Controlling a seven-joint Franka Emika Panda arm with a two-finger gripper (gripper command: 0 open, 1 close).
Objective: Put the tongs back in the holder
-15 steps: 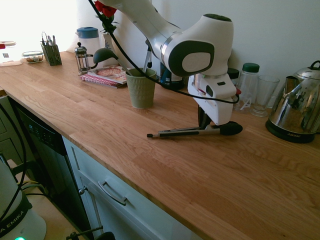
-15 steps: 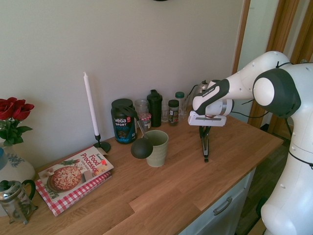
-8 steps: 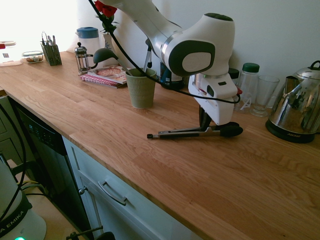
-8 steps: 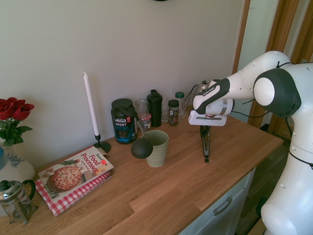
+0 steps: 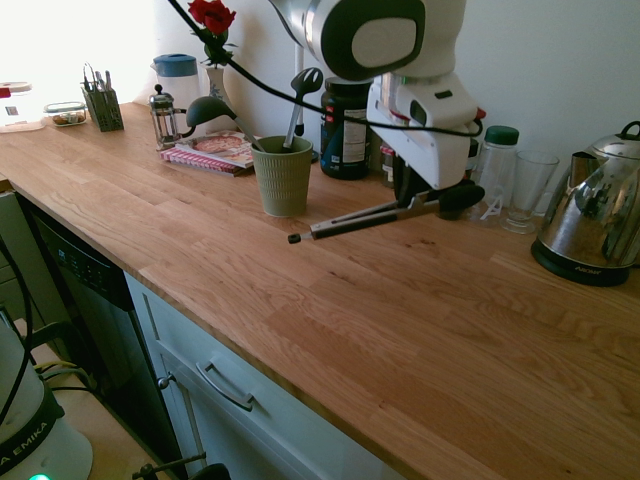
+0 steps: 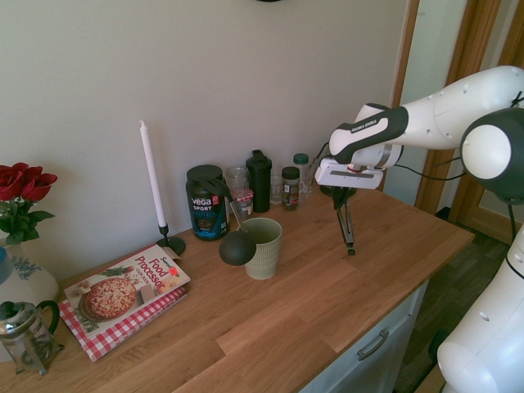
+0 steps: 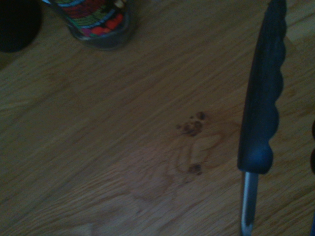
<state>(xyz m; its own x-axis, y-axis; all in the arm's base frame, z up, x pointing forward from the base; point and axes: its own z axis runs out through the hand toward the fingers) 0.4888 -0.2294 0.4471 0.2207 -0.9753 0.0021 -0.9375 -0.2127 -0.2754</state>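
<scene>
Jaws of the gripper [image 5: 425, 203] are clamped on the tongs [image 5: 375, 215] near their black tips, holding them clear above the counter [image 5: 330, 330] with the long axis nearly level and the small black end sloping slightly down toward the holder [image 5: 282, 176]. That cup stands near, just beyond that end, a ladle [image 6: 237, 246] already in it. Forearm reaches in high, wrist pointing down.

Kitchen setting. Long oak butcher-block worktop [image 5: 200, 250] along plain off-white wall [image 6: 205, 74]. Pale grey-blue drawer front [image 5: 240, 400] with metal bar handle [image 5: 224, 386] beneath. Wooden door frame [image 6: 401, 57] at right. Bright daylight from far end.
</scene>
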